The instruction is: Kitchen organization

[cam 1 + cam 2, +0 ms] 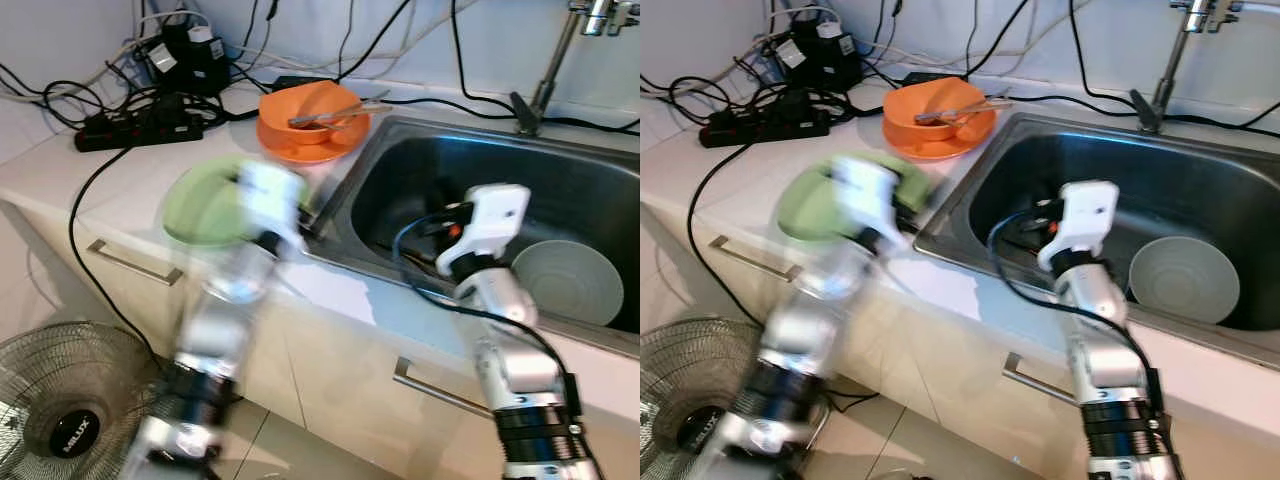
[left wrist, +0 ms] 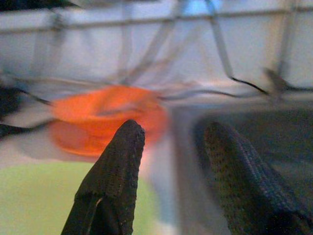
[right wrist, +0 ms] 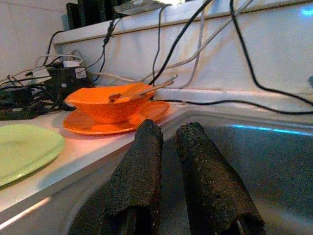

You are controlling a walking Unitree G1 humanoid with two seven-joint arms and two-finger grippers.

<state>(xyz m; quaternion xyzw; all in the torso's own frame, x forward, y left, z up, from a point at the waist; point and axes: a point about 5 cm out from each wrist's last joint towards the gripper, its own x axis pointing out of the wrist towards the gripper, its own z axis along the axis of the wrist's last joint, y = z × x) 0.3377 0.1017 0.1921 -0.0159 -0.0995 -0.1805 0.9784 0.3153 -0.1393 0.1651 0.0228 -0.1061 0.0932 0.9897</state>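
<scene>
A green plate [image 1: 195,210] lies on the white counter to the left of the steel sink [image 1: 580,190]. Behind it an orange bowl [image 1: 310,108] with a metal utensil [image 1: 338,112] across it sits on an orange plate [image 1: 300,148]. A pale grey-green bowl [image 1: 567,282] rests in the sink. My left arm is motion-blurred above the green plate's sink-side edge. My left gripper [image 2: 173,134] is open and holds nothing, and faces the orange bowl [image 2: 105,110]. My right gripper [image 3: 168,129] is over the sink near its left wall, shut and holding nothing.
A black power strip [image 1: 140,125] and a tangle of cables lie along the back of the counter. The faucet [image 1: 545,80] stands behind the sink. A floor fan [image 1: 65,420] sits low on the left. Drawer handles [image 1: 130,262] run under the counter's front edge.
</scene>
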